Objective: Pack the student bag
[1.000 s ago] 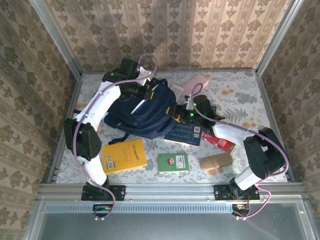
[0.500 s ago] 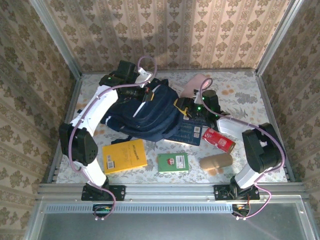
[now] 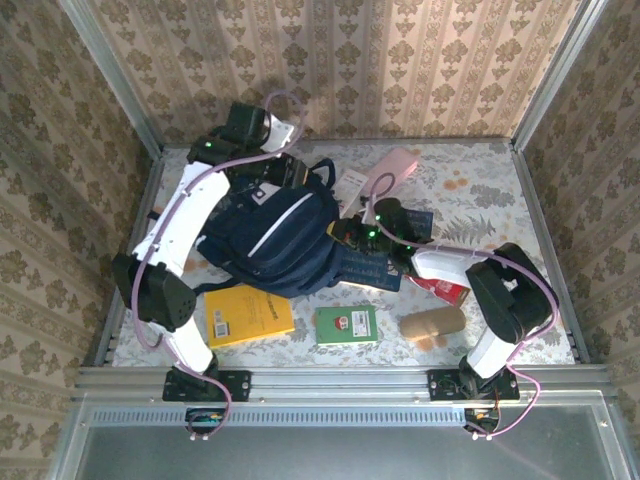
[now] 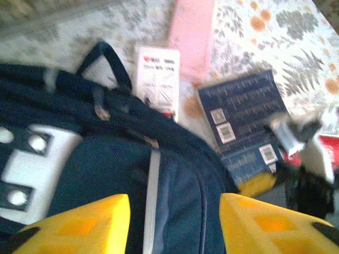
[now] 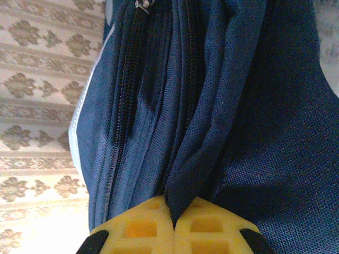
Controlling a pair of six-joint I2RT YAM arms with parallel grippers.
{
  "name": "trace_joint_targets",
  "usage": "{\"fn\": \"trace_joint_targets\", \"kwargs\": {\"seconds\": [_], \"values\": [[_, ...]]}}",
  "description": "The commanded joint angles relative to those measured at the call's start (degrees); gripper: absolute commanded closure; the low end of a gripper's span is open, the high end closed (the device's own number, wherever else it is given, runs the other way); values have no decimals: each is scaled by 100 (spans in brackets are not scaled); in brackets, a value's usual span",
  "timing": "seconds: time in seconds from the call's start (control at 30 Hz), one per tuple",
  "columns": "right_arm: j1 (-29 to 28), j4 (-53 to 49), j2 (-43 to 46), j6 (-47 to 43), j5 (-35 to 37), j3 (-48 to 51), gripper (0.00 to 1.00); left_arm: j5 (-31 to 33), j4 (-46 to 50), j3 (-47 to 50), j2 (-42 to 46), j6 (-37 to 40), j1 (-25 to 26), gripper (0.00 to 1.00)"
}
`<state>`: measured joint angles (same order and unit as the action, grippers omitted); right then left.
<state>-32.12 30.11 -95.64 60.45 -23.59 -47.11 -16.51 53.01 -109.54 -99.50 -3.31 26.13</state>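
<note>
Navy student bag (image 3: 272,245), white stripe (image 3: 277,222), grey patch (image 4: 32,164) | left jaws parted, right jaws clenched on bag fabric | floral tabletop (image 3: 490,190), papered walls (image 3: 400,60)

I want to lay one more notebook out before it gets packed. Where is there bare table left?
The widest bare patch of table is the far right corner, between the pink item and the right wall. The middle is crowded: student bag, navy book, red box. Along the near edge, yellow book, green book and tan roll leave only narrow gaps.

left gripper (image 4: 172,225) opened, right gripper (image 5: 174,214) clamped student bag (image 3: 272,248)
</note>
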Motion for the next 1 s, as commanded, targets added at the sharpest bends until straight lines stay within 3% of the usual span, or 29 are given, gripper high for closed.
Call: {"fn": "trace_joint_targets", "kwargs": {"seconds": [0.0,0.2,0.53,0.87,0.97], "values": [[-391,364,249,-63,661,10,100,957,1081,-564,-298,-336,385,41],[-757,-5,273,-323,1207,-88,100,2038,1793,-683,-878,-598,736,36],[-866,-155,150,-376,1358,-140,100,2389,2239,-872,-1774,-1118,1137,24],[-875,-14,176,-376,1222,-125,100,2828,2301,-855,-2320,-1286,1201,20],[-880,12,177,-381,1207,-124,100,2937,2256,-792,-2387,-1240,1201,23]]}}
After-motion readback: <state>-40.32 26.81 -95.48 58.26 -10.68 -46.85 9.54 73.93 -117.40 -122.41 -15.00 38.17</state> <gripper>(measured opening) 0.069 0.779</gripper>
